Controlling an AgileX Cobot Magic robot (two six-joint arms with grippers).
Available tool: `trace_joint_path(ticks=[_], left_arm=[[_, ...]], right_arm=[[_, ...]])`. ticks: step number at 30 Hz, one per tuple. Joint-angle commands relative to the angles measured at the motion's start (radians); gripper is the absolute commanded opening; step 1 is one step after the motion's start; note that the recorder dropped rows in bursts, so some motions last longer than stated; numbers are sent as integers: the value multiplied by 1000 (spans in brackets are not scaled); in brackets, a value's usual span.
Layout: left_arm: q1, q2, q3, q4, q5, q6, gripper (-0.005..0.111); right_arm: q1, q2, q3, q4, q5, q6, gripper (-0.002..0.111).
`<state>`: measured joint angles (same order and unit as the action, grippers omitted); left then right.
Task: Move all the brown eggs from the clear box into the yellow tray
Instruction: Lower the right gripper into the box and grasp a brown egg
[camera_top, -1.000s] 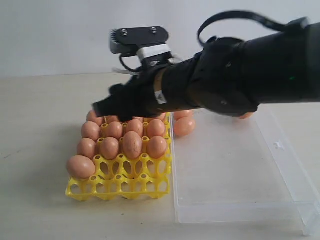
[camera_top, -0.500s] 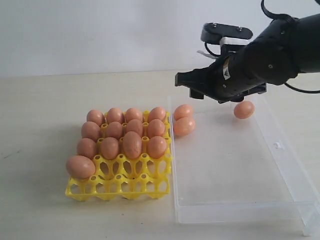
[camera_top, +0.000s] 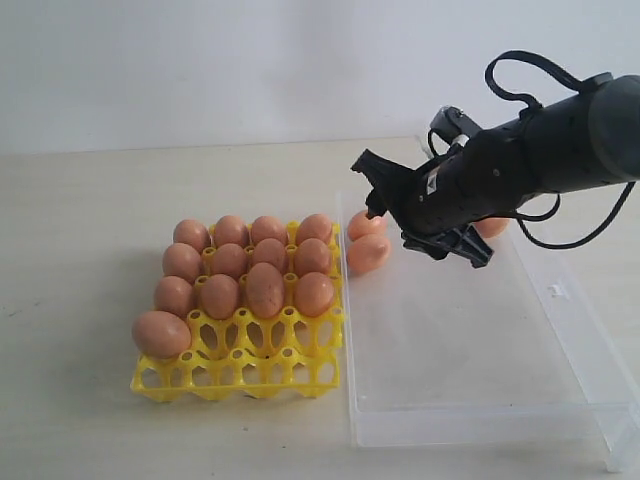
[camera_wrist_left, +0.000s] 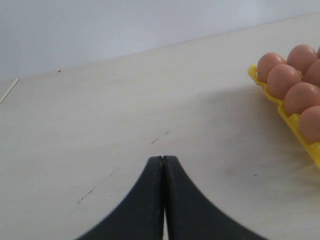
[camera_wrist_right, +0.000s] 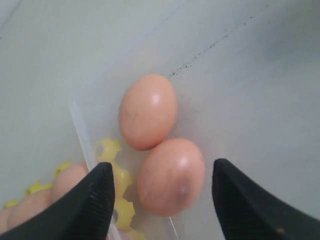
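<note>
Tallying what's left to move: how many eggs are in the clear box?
3. Two eggs touch beside the box wall nearest the tray; one egg peeks from behind the arm, which may hide more.

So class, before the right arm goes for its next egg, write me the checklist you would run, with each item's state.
1. Right gripper open: ok, jaws wide apart.
2. Target egg between the fingers: not yet, it is still ahead of and below the open fingers.
3. Room around it: not ok, neighbour egg touches it and the clear box wall is close beside.
4. Free cups in the yellow tray: ok, seven bare in the front two rows.
5. Left gripper out of the way: ok, shut over bare table.
6. Eggs left in the box: cannot tell, a third egg peeks from behind the arm; more may hide.
</note>
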<state>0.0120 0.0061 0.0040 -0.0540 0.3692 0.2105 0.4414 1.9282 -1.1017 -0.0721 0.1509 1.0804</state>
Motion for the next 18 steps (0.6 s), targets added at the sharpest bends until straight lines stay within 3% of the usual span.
trace_joint_path(ticks=[1, 18], left_arm=[[2, -6, -4, -8, -9, -3, 0], [2, -6, -4, -8, -9, -3, 0]], right_arm=[[-7, 16, -2, 21, 1, 3, 57], [12, 146, -86, 51, -31, 21, 56]])
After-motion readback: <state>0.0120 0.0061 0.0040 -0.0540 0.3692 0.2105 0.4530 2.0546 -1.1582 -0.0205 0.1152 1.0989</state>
